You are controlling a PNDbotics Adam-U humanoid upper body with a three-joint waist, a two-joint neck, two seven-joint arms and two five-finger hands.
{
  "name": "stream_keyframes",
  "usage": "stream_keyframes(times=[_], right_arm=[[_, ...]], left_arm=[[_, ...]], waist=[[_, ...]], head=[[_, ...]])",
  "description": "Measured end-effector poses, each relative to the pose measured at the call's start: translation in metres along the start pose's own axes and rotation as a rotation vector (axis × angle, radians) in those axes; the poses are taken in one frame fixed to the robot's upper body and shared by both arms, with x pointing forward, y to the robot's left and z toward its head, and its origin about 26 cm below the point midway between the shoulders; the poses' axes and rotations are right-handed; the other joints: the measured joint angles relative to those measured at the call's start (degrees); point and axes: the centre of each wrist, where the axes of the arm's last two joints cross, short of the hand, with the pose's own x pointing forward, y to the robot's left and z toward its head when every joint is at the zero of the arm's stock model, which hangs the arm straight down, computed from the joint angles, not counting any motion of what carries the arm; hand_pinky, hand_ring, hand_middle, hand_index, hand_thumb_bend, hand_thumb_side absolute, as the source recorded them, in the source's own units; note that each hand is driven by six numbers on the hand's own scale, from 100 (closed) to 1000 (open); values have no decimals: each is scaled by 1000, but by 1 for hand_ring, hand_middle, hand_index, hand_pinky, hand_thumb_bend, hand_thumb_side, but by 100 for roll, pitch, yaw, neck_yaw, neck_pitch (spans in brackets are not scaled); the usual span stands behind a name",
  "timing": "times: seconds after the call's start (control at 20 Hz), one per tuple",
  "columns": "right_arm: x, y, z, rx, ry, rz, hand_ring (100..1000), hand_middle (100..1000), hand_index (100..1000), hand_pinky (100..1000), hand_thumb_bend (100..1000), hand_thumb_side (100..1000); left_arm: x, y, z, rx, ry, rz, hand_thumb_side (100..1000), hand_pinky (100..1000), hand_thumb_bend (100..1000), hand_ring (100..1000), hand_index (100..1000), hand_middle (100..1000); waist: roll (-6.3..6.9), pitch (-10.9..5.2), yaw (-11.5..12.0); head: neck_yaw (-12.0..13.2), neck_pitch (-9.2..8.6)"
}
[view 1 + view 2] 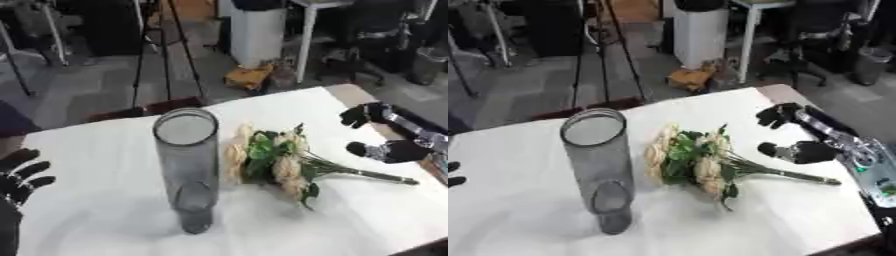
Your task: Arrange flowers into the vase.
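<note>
A tall smoky-grey glass vase stands upright near the middle of the white table, with nothing in it. Just right of it lies a bunch of cream flowers with green leaves, blooms toward the vase and stems pointing right. My right hand hovers over the stem end, thumb and fingers spread wide apart and holding nothing. My left hand hovers at the left edge, fingers up and relaxed.
The table's right edge runs close behind my right arm. Beyond the far edge are a tripod, a white bin, a yellow object on the floor and office chairs.
</note>
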Motion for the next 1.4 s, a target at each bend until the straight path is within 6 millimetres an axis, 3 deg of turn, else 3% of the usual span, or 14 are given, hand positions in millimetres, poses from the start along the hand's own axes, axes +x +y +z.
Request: stream_keyframes(times=[0.7, 1.4], right_arm=[[-15, 33, -4, 60, 76, 119, 751, 694, 825, 717, 575, 657], [-28, 47, -2, 59, 146, 127, 739, 678, 817, 706, 584, 671]], left_arm=[[-1, 0, 1, 0, 4, 0, 792, 687, 1000, 742, 800, 748], [0, 0, 1, -2, 5, 0, 792, 687, 1000, 742, 800, 748]], waist=[[0, 0, 6], [10, 0, 14]], head=[[7, 0], [6, -8]])
